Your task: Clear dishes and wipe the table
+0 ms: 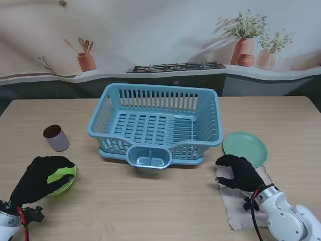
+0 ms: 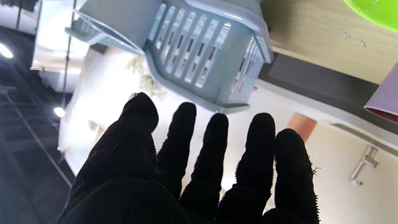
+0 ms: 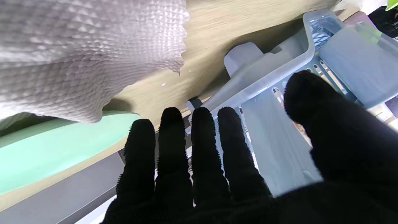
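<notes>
- Left hand (image 1: 40, 178) lies over the lime bowl (image 1: 64, 176), fingers spread, gripping nothing.
- Right hand (image 1: 241, 171) hovers, fingers apart, over the cloth (image 1: 239, 208); green plate (image 1: 245, 147) at its twelve o'clock.

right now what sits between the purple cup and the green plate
The blue dish rack sits between the purple cup and the green plate, seen in the stand's view.

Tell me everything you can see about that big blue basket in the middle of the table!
The blue basket is a light blue dish rack that looks like plastic, with slatted walls and a ribbed floor. A small rounded cup with two slotted pockets sticks out of its near side. It stands upright and looks empty, in the middle of the wooden table. Nothing else touches it: both hands and the dishes lie apart from it.
</notes>
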{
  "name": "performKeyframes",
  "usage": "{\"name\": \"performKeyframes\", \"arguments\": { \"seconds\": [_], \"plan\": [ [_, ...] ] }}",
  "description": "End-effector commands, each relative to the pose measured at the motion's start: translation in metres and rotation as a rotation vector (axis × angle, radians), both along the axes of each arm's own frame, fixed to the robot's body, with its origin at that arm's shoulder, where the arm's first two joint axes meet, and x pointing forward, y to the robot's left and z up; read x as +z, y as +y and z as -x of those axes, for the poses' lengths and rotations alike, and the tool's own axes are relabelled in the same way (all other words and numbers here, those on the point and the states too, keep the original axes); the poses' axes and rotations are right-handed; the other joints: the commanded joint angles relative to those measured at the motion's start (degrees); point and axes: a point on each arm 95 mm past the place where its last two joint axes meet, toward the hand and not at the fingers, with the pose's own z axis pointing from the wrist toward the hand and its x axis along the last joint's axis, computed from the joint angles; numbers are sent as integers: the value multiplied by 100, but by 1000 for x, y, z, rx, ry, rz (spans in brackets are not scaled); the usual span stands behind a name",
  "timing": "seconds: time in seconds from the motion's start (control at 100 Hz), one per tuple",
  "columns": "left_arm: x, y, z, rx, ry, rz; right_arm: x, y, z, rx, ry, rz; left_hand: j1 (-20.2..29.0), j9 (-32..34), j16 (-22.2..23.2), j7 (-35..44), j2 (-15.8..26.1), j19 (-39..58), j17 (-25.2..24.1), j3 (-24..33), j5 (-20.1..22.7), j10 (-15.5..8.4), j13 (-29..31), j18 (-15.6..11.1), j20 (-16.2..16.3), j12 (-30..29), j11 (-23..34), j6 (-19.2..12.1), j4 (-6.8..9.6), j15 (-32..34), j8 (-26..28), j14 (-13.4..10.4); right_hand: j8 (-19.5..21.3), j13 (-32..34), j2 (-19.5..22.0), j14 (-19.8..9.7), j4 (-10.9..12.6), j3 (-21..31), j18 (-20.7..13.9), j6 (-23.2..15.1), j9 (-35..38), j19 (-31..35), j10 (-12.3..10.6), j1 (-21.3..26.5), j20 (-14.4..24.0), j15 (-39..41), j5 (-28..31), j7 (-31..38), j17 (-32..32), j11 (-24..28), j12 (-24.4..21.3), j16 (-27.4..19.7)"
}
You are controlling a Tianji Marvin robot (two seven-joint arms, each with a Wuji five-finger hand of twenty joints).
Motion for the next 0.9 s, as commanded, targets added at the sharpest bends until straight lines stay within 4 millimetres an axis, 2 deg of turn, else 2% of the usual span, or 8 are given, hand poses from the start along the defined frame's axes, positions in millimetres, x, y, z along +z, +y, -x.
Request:
{"name": "performKeyframes", "arguments": {
  "seconds": [0.0, 0.65, 0.89],
  "plan": [
    [-1, -2, 1, -2, 9, -3, -1, 2, 1, 12, 8, 4, -90, 23, 35, -27, 90, -100, -57, 24, 43, 44, 45, 11, -82, 2, -43, -33, -161, -40, -25, 0, -65, -92, 29, -149, 56, -103, -73, 29, -115, -46, -71, -186, -29, -78, -200, -17, -64, -30, -77, -24],
    [0, -2, 0, -2, 5, 1, -1, -1, -1, 7, 1, 27, -92, 25, 37, -33, 82, -115, -75, 34, 41, 33, 44, 1, -96, 2, -42, -37, -166, -45, -16, -2, -95, -158, 5, -139, 55, -83, -166, 40, -145, -115, -63, -161, -42, -143, -208, -58, -116, -90, -101, -52],
    [0, -2, 0, -3, 6, 0, 5, -10, -8, 24, -20, 63, -86, 23, 37, -30, 72, -116, -80, 37, 43, 26, 43, 4, -98, 3, -41, -40, -167, -46, -13, -4, -376, -408, -44, -225, 44, 21, -355, 70, -260, -658, -43, -132, -276, -791, -160, -544, -402, -684, -339, -372]
  ]
}}
